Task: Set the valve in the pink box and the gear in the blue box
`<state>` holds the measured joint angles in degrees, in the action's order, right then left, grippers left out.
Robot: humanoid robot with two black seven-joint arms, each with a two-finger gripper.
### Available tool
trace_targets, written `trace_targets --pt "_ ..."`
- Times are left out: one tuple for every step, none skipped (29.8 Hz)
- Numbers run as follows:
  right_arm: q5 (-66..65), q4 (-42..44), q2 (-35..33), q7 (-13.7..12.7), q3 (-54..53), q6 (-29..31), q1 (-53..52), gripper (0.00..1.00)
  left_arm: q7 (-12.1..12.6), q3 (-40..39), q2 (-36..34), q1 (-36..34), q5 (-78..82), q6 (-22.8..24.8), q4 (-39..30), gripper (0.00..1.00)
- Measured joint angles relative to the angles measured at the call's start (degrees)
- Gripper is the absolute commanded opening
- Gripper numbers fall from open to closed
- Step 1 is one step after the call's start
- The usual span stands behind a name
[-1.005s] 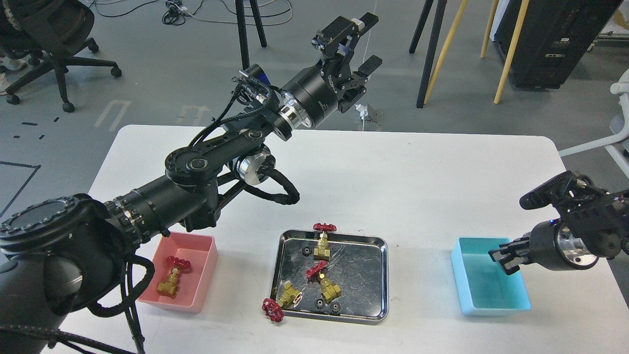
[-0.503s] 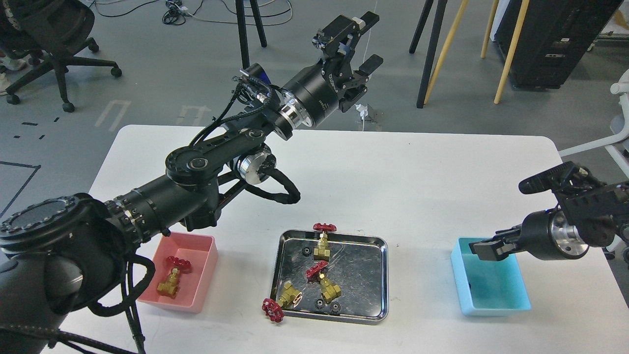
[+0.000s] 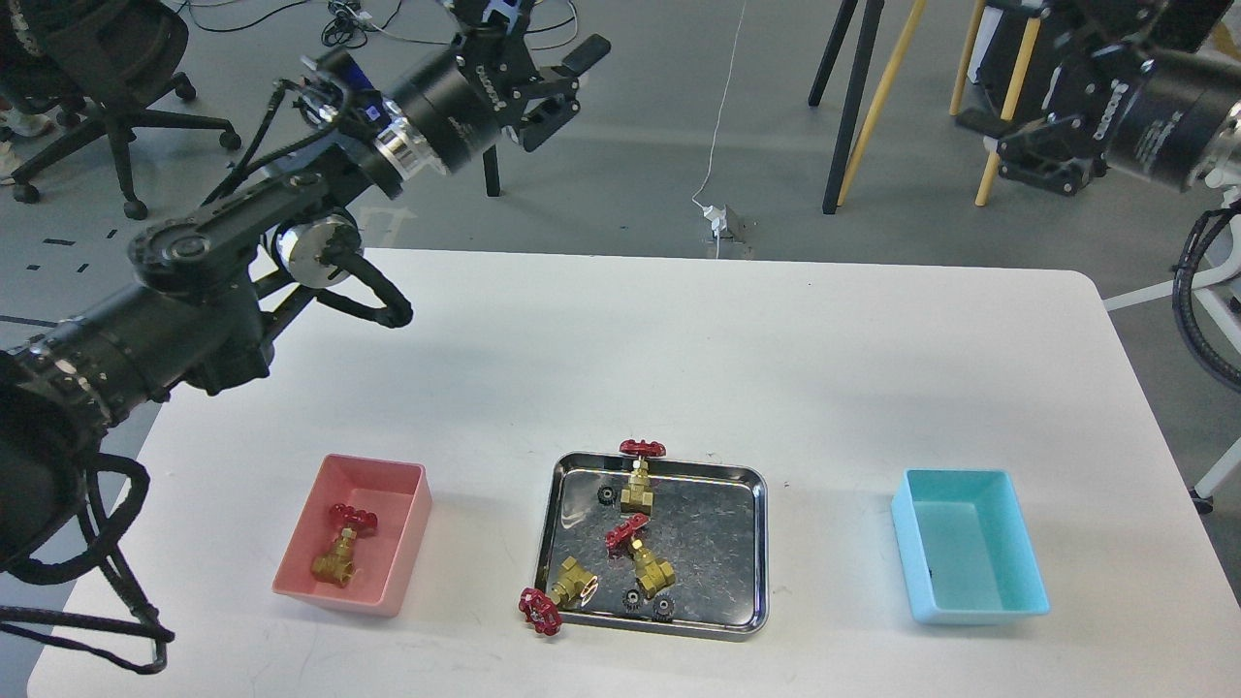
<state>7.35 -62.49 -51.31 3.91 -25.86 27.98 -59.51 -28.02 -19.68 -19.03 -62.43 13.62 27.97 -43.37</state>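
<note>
One valve (image 3: 339,553) lies in the pink box (image 3: 419,509) at the front left. Two more valves (image 3: 637,480) (image 3: 642,560) lie in the steel tray (image 3: 755,543). A third valve (image 3: 560,591) hangs over the tray's front left rim. Tiny black gears (image 3: 606,495) (image 3: 628,601) (image 3: 662,608) lie in the tray. The blue box (image 3: 970,543) stands at the front right, with a dark speck by its left wall. My left gripper (image 3: 543,34) is open and empty, high beyond the table's far left. My right gripper (image 3: 1003,68) is open, high at the far right.
The white table (image 3: 737,359) has rounded corners. Beyond its far edge are an office chair (image 3: 107,87), black tripod legs (image 3: 848,97), wooden legs (image 3: 999,126), a black cabinet and floor cables. White chair parts (image 3: 1212,291) stand at the right edge.
My right gripper has left the blue box and risen to the top right. My left arm has swung up and left, uncovering the pink box. The valves and gears have not moved.
</note>
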Motion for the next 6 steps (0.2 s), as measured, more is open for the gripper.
trace_targets --pt "2.10 2.06 1.45 1.30 -0.14 0.00 0.56 1.00 0.00 -0.28 -0.35 0.43 -0.58 0.02 0.02 0.86" --pt "3.22 3.51 2.96 2.15 -0.25 0.00 1.11 1.00 0.00 -0.99 -0.52 1.12 -1.04 0.05 0.02 0.86" --pt "3.71 4.32 4.20 2.59 -0.31 0.00 1.47 1.00 0.00 -2.09 -0.55 2.03 -1.27 0.08 0.02 0.86" --pt "3.99 4.91 5.51 2.89 -0.37 0.00 1.73 1.00 0.00 -3.30 -0.53 2.88 -1.37 0.08 0.02 0.86" --pt "4.14 5.42 6.78 3.06 -0.45 0.00 1.85 1.00 0.00 -4.68 -0.40 3.84 -1.40 0.05 0.03 0.86" --pt "4.20 5.96 7.97 3.16 -0.53 0.00 1.89 1.00 0.00 -6.02 -0.23 4.71 -1.42 0.06 0.02 0.87"
